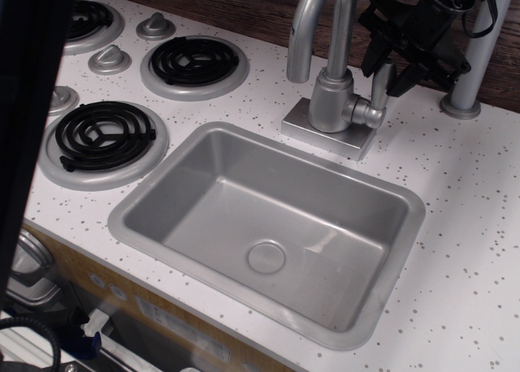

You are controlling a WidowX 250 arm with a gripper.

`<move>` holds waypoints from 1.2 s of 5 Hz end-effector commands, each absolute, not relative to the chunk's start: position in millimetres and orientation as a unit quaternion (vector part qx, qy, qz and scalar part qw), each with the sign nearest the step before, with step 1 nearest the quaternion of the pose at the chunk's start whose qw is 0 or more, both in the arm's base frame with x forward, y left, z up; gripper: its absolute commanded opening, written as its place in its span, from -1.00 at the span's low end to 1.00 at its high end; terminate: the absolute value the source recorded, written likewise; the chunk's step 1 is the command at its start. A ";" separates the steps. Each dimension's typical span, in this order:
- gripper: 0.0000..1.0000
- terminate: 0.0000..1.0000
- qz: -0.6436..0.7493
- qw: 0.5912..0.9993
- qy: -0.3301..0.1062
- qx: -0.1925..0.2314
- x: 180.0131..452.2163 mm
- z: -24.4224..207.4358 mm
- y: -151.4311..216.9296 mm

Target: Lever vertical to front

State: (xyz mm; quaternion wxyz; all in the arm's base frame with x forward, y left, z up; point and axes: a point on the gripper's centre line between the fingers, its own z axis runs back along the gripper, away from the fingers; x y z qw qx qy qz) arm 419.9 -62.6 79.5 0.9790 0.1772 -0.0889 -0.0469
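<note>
lever [380, 86]: between the two fingers of the jaws
faucet body [331, 102]: left of the lever
sink [268, 226]: below the jaws, sunk into the desk [463, 226]
burners [193, 62]: far left of the jaws

White black-speckled counter [463, 226], silver-grey sink [390, 250] and lever [380, 86], black burner coils [104, 133].

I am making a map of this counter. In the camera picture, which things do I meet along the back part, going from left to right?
Small stove knob → rear coil burner → curved spout → faucet body → lever → black tool → grey post.
</note>
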 end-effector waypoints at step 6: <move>1.00 -1.00 0.053 0.993 -0.035 0.104 368.4 59.6 -55.8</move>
